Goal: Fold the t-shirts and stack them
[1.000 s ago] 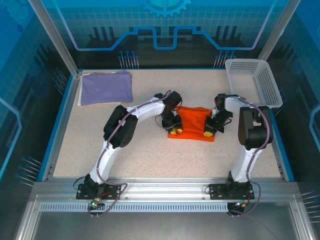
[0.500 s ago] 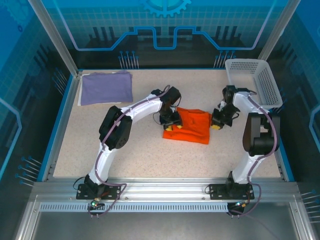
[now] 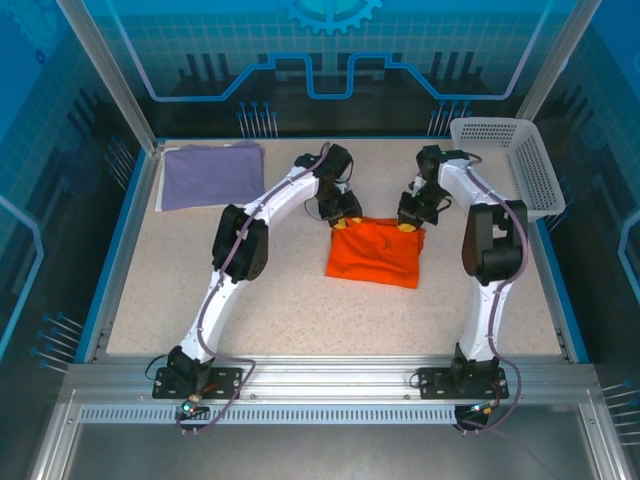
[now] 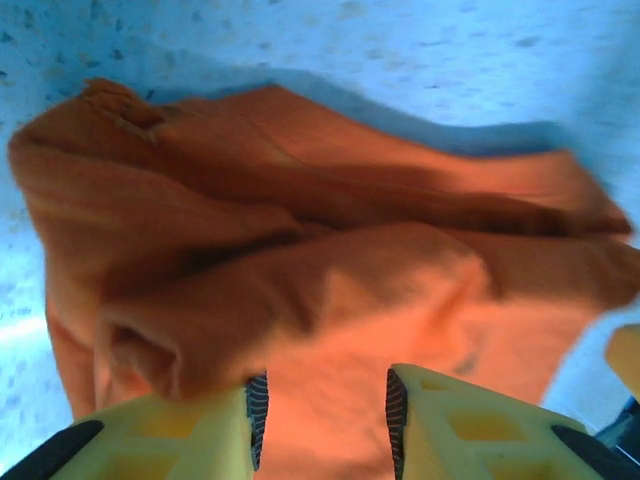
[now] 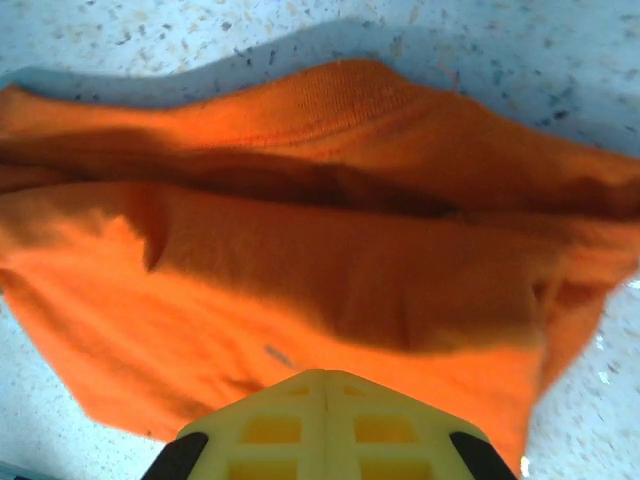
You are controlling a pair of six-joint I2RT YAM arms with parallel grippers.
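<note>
Folded bright orange cloth t-shirt [image 3: 378, 255] at mid speckled tabletop [image 3: 300, 300]; folded pale lavender cloth t-shirt [image 3: 212, 175] at the far left corner; left gripper [image 3: 347, 218] at the orange shirt's far left corner, fingers apart over the cloth; right gripper [image 3: 408, 222] at its far right corner, fingers pressed together

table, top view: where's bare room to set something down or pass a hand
Free: the table strip between the orange t-shirt and the near edge; the left side, nearer than the lavender t-shirt. Crowded: the far middle, where the left gripper and right gripper meet the orange t-shirt's far edge, and beside the basket.
</note>
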